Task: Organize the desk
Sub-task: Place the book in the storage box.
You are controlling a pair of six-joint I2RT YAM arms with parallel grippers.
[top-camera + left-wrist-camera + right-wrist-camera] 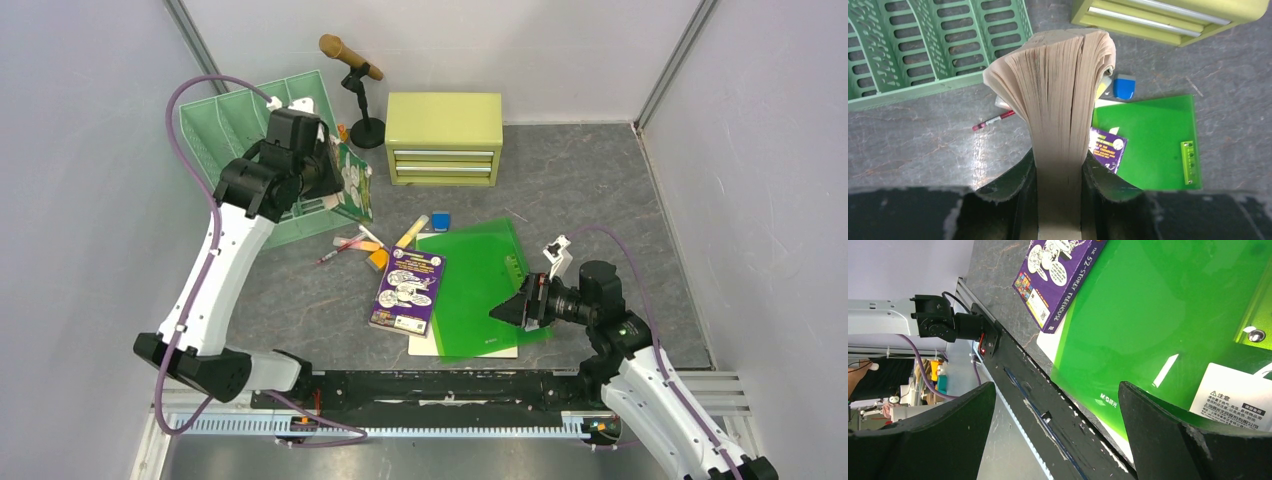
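Large flat dark grey desk (590, 190) with a mottled, stone-like pattern, filling the floor between pale walls (80, 200). Near its middle, a translucent green plastic folder (480, 285) over a white sheet (425, 345), with a purple paperback book (408, 290) overlapping the folder's left edge. Just beyond, a small blue eraser (441, 221) and a scatter of pens (345, 245). At the back, a yellow-green two-drawer cabinet (445, 135); far left, a mint-green slotted file rack (230, 130). Left gripper (1059, 165) clamped on a thick green-covered paperback (1058, 75), raised beside the rack, pages fanned. Right gripper (1055, 390) spread wide, holding nothing, above the folder's near edge.
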